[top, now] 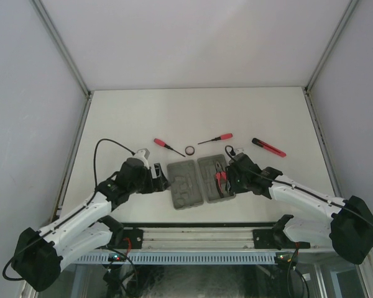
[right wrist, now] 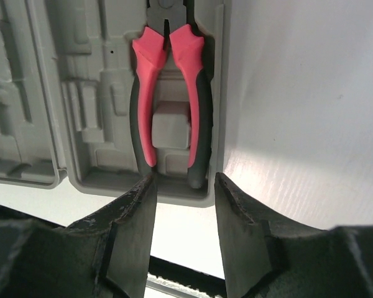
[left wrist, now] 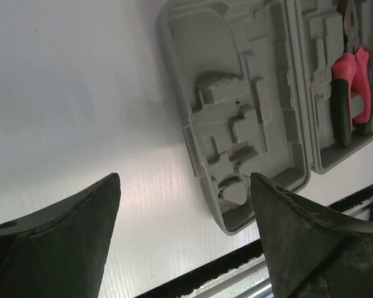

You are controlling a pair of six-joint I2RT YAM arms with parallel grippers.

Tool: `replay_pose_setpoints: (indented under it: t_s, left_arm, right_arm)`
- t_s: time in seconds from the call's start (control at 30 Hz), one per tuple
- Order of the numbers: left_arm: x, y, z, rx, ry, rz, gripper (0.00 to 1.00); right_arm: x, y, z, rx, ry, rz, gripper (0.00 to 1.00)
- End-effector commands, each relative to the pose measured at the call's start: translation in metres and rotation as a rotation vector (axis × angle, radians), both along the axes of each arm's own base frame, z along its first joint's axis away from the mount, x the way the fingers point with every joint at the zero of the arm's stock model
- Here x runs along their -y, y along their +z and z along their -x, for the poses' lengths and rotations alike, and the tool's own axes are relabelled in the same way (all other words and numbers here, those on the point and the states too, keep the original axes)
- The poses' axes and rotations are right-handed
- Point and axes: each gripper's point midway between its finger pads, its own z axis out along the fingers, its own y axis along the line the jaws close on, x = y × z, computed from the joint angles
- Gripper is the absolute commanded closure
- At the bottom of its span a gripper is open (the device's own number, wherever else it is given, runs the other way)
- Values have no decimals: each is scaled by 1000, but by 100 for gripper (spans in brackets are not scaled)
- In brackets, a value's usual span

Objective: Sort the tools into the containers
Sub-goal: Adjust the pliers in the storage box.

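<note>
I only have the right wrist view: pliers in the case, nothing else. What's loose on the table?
Observer: A screwdriver, a ring and a second screwdriver lie in a row beyond the case.
Operator: Anything further to my right?
Observer: Yes, a red-black stick lies to the right of those, also beyond the case.
Operator: Is the left tool carrying something?
Observer: No, the left tool is open and empty, just left of the case.
</note>
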Motion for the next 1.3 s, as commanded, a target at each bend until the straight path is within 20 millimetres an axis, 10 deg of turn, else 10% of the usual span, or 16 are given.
replay_pose_setpoints:
  t_s: [0.0, 0.2, 0.77, 1.27]
  left_arm:
    - [15, -6, 0, -3, -10, 60, 12]
    - [20, -19, 2, -31, -6, 74, 15]
    - [35, -26, -19, -43, 18, 83, 70]
    - [53, 0, -44, -21, 69, 162, 94]
  right_arm:
    - [-15, 11, -10, 45, -11, -74, 58]
    - [-14, 11, -10, 44, -14, -69, 58]
    - [-9, 19, -15, 105, -54, -50, 60]
    - [2, 34, -21, 176, -115, -48, 61]
